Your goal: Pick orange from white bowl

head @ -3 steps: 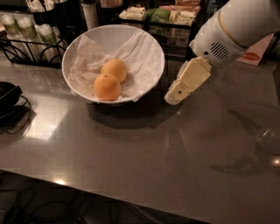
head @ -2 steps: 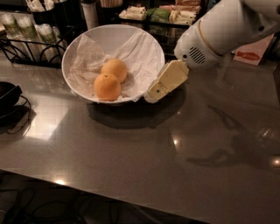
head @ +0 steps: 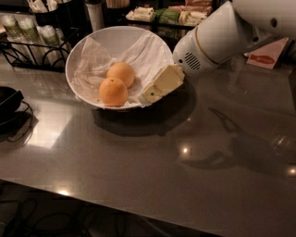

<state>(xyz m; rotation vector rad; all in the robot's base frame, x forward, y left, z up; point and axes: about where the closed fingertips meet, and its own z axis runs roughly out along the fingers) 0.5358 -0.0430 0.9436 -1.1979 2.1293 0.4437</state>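
A large white bowl (head: 115, 39) lined with crumpled white paper stands on the grey counter at the upper left. Two oranges lie in it, side by side and touching: one at the front (head: 113, 91), one behind it (head: 121, 74). My gripper (head: 155, 90) reaches in from the right over the bowl's right rim, its cream-coloured fingers just right of the oranges and not touching them. It holds nothing. The white arm (head: 222, 37) extends up to the right.
A small black dish (head: 7, 102) sits at the left edge. A wire rack with cups (head: 27, 37) stands behind the bowl on the left. Packets and boxes (head: 162, 14) line the back. A card with a red fish (head: 266, 55) lies at right.
The arm has swung left; the gripper moved from right of the bowl to over its right rim, close to the oranges. The oranges and bowl have not moved.
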